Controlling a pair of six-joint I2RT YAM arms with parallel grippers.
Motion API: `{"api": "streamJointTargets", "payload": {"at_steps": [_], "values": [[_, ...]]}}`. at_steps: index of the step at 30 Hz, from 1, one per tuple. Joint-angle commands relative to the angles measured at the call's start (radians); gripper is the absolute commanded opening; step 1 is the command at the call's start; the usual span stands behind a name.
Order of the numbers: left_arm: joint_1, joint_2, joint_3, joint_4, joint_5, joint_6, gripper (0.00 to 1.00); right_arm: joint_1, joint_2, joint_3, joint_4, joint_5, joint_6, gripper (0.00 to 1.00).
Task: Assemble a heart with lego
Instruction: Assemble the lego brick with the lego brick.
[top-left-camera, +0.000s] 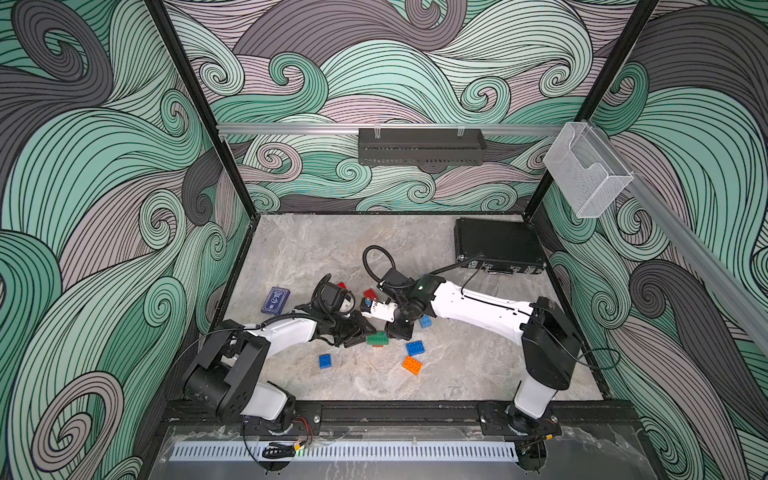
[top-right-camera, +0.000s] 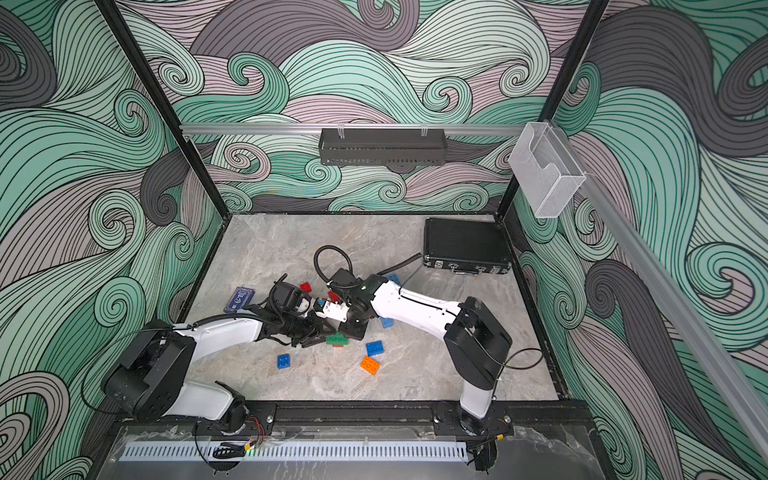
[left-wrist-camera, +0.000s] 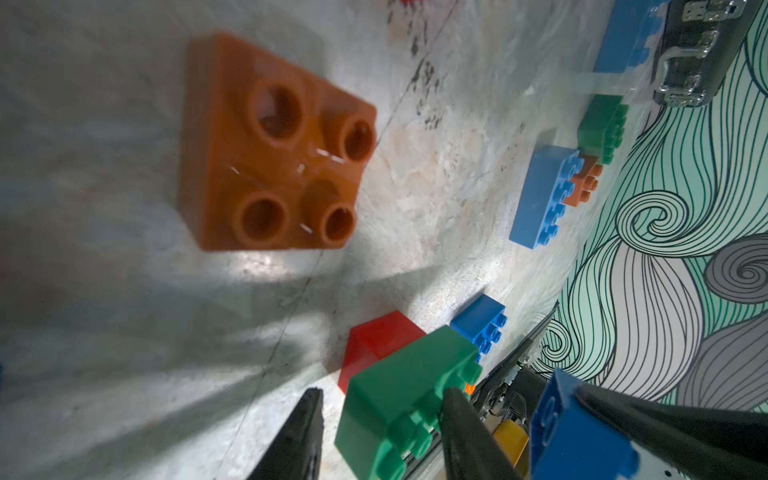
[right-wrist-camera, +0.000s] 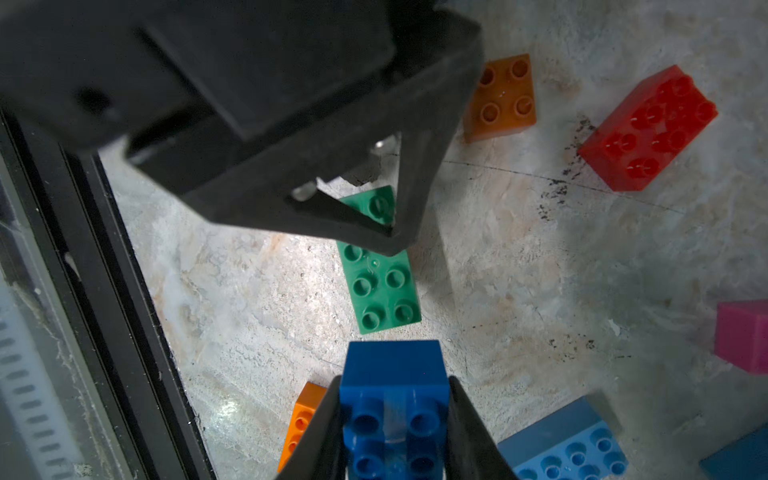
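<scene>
A green oblong lego brick lies studs up mid-table. My left gripper straddles one end of it. One finger rests against the studded side and a gap shows at the other finger, so it is open. Just behind it, my right gripper points down and is shut on a dark blue square brick, held above the table. Loose lego lies around: an orange square, a red oblong, a pink one and a light blue oblong.
In front of the grippers lie two blue bricks and an orange brick. A flat dark blue card box lies at the left. A black case sits at the back right. A black rail runs along the front edge.
</scene>
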Motion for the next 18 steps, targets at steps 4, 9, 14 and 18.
{"api": "streamJointTargets", "payload": {"at_steps": [4,9,14,18], "values": [[-0.006,-0.059,-0.048,0.017,0.003,-0.029,0.45,0.011,0.056,0.058,-0.078,-0.025,-0.067,0.29],[-0.007,-0.105,-0.064,0.009,0.002,-0.035,0.47,0.016,0.082,0.092,-0.099,-0.018,-0.078,0.29],[-0.003,-0.136,-0.085,0.016,-0.003,-0.041,0.52,0.021,0.093,0.110,-0.106,-0.018,-0.072,0.29],[-0.003,-0.155,-0.100,0.014,-0.005,-0.050,0.49,0.023,0.098,0.114,-0.108,-0.014,-0.067,0.29]]}}
